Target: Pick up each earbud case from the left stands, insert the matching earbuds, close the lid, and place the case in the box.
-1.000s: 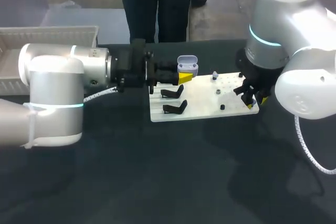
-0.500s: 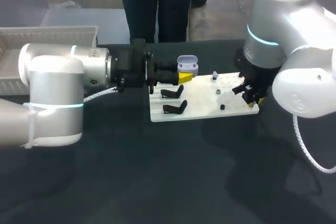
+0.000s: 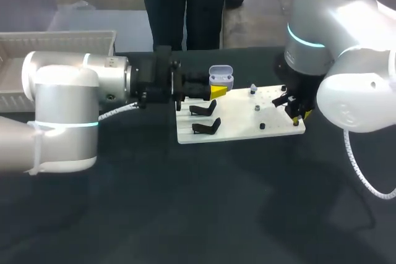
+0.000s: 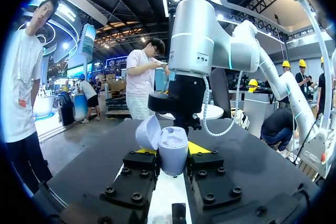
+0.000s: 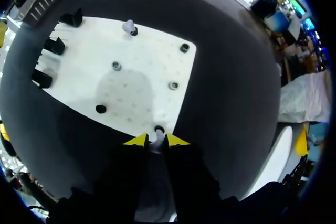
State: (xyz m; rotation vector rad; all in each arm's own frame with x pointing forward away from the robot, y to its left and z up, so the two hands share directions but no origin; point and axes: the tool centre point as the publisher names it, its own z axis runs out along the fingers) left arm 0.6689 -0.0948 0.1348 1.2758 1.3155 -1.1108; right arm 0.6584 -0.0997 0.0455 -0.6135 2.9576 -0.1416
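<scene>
Left wrist view: left gripper point(image 4: 173, 150) clamps the open case point(image 4: 172, 158) steady, lid up, presumably so the right gripper point(image 5: 156, 140), pinching an earbud point(image 5: 156, 138), can load it.

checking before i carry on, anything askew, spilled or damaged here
Nothing stands out. The earbud case sits upright, lid open, in the left gripper; the white board lies flat; the right gripper is at an earbud on its corner.

Dark table point(image 3: 198, 214), matte top, soft shadows
</scene>
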